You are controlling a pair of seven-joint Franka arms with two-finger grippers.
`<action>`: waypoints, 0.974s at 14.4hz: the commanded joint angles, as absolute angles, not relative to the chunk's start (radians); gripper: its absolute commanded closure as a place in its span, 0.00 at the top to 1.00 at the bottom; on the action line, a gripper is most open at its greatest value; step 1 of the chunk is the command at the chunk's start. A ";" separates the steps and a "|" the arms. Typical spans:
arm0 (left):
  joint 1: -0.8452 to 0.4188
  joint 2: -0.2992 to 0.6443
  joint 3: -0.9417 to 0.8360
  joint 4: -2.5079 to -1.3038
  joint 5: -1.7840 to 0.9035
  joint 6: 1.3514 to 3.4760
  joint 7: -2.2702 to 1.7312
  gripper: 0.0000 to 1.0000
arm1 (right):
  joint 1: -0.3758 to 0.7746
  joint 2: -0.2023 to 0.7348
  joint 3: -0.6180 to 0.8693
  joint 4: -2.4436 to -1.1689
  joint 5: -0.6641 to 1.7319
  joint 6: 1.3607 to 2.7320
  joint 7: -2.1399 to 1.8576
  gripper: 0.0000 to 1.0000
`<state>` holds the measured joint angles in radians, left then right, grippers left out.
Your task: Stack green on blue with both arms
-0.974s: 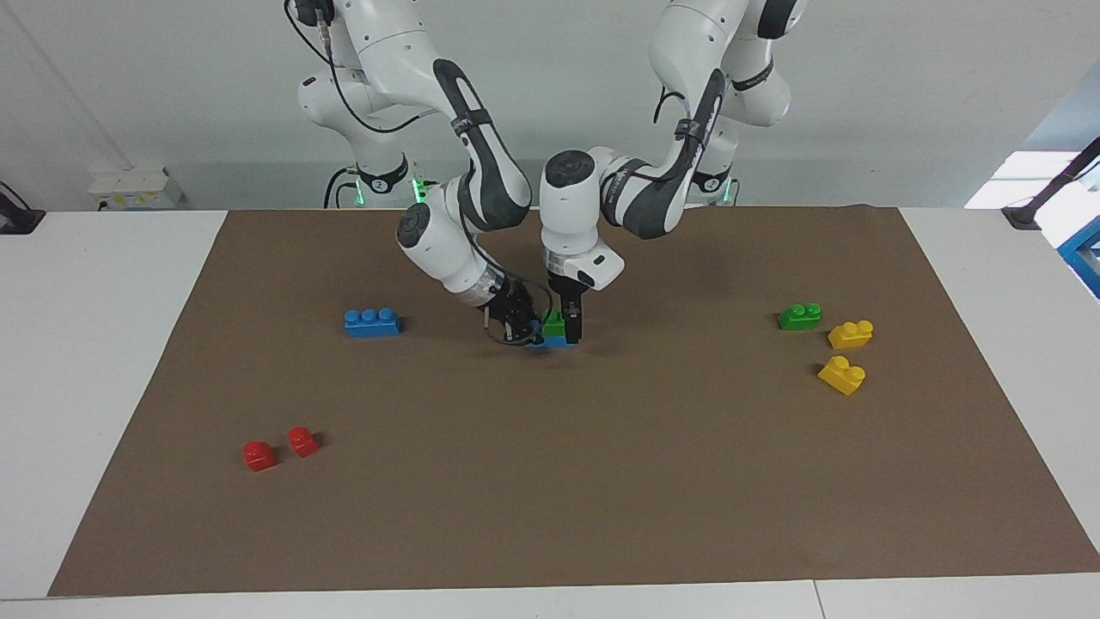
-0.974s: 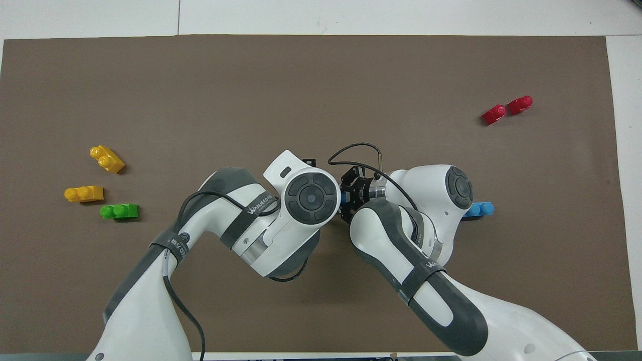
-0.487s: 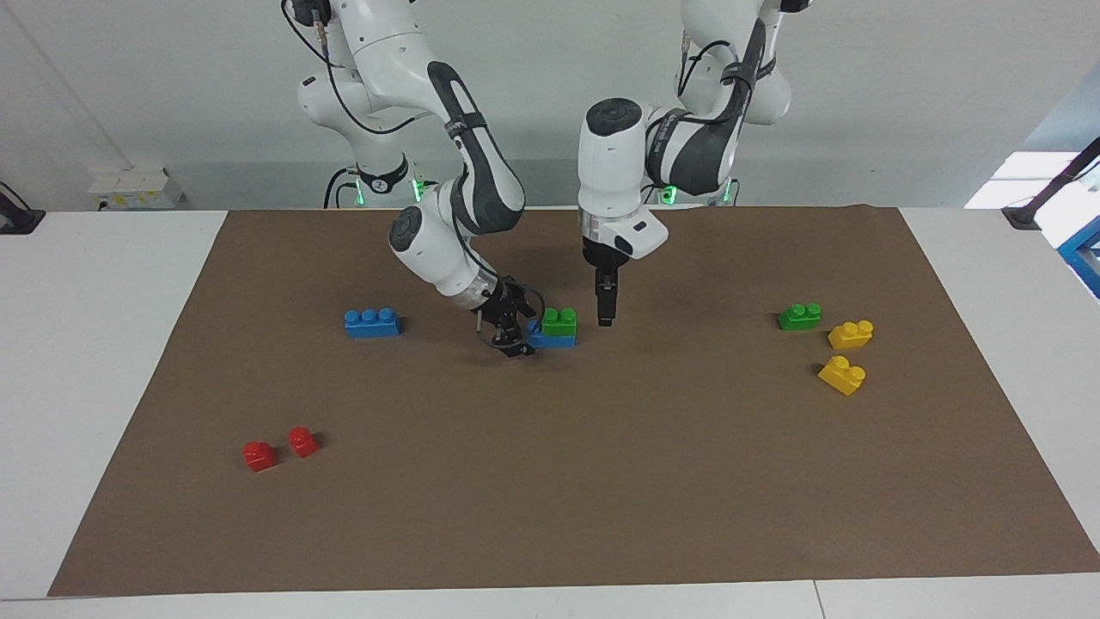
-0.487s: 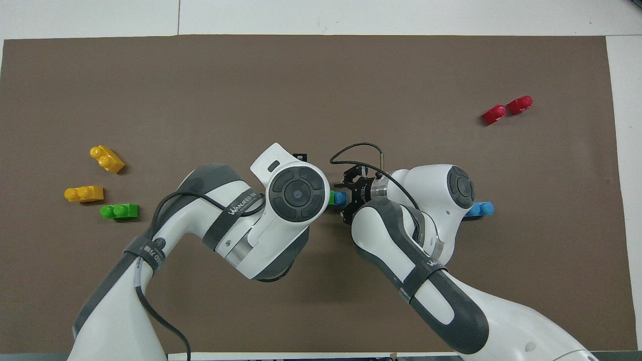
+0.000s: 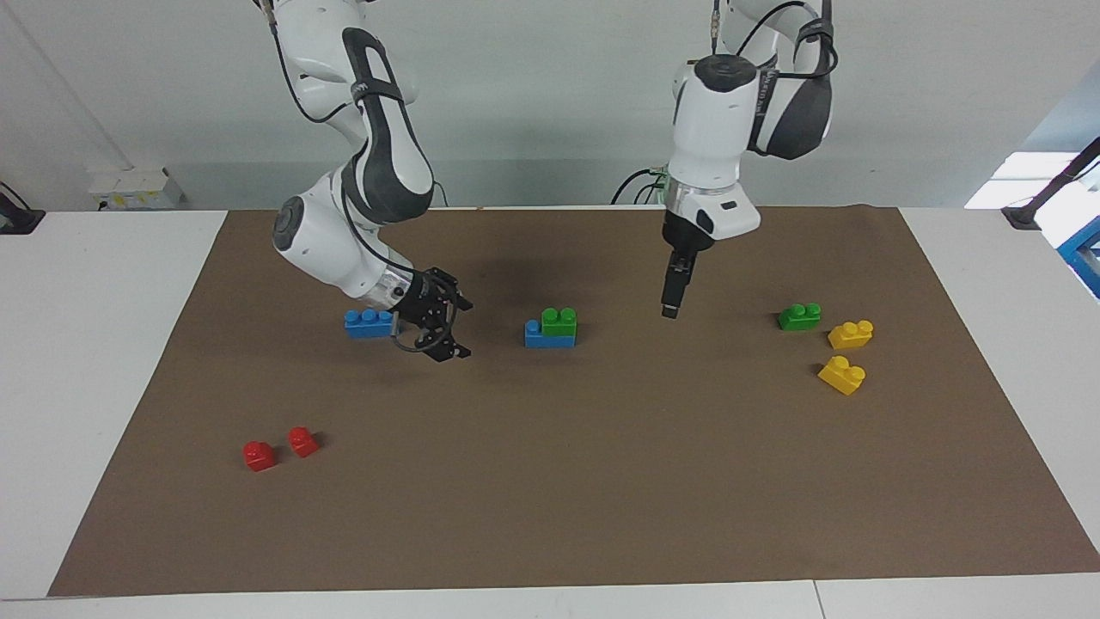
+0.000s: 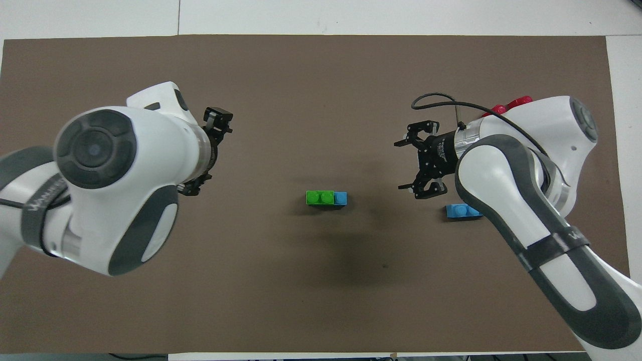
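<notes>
A green brick (image 5: 559, 321) sits on a blue brick (image 5: 534, 335) in the middle of the mat, covering the end toward the left arm; in the overhead view green (image 6: 320, 197) leaves one blue stud (image 6: 340, 198) bare. No gripper touches the stack. My right gripper (image 5: 451, 331) is open and empty, in the air between the stack and the second blue brick (image 5: 368, 322), also seen in the overhead view (image 6: 409, 165). My left gripper (image 5: 670, 305) hangs empty over the mat between the stack and the second green brick (image 5: 799, 316).
Two yellow bricks (image 5: 850, 334) (image 5: 841, 374) lie beside the loose green brick at the left arm's end. Two red bricks (image 5: 258, 455) (image 5: 302, 441) lie at the right arm's end, farther from the robots. A brown mat (image 5: 550, 481) covers the white table.
Both grippers have let go and drawn away from the stack, each toward its own arm's end of the table and upward. The green brick stays on the blue one.
</notes>
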<state>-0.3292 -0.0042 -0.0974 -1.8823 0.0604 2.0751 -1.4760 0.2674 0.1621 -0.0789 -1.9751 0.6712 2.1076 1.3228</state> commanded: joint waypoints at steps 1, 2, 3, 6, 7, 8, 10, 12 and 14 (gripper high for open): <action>-0.217 -0.057 -0.101 -1.868 -0.006 1.988 -1.182 1.00 | 0.233 0.114 -0.069 -1.928 0.556 2.043 1.182 1.00; -0.181 -0.058 -0.100 -1.855 -0.011 1.959 -1.073 1.00 | 0.215 0.095 -0.069 -1.915 0.525 2.020 1.122 1.00; -0.151 -0.060 -0.100 -1.833 -0.011 1.922 -0.971 1.00 | 0.195 0.075 -0.069 -1.901 0.488 1.991 1.050 1.00; -0.081 -0.058 -0.098 -1.789 -0.012 1.847 -0.685 1.00 | 0.154 0.020 -0.069 -1.855 0.323 1.895 0.765 1.00; -0.066 -0.058 -0.097 -1.773 -0.012 1.823 -0.602 1.00 | 0.146 -0.001 -0.069 -1.844 0.275 1.869 0.685 1.00; -0.052 -0.058 -0.097 -1.755 -0.011 1.800 -0.521 1.00 | 0.135 -0.020 -0.071 -1.829 0.232 1.840 0.607 1.00; -0.026 -0.055 -0.095 -1.720 -0.009 1.749 -0.395 1.00 | 0.106 -0.023 -0.069 -1.729 0.160 1.743 0.443 1.00; -0.005 -0.058 -0.089 -1.709 -0.009 1.724 -0.290 1.00 | 0.097 -0.020 -0.069 -1.634 0.103 1.656 0.306 1.00; 0.014 -0.070 -0.087 -1.707 -0.011 1.707 -0.217 1.00 | 0.100 -0.028 -0.069 -1.586 0.042 1.588 0.203 1.00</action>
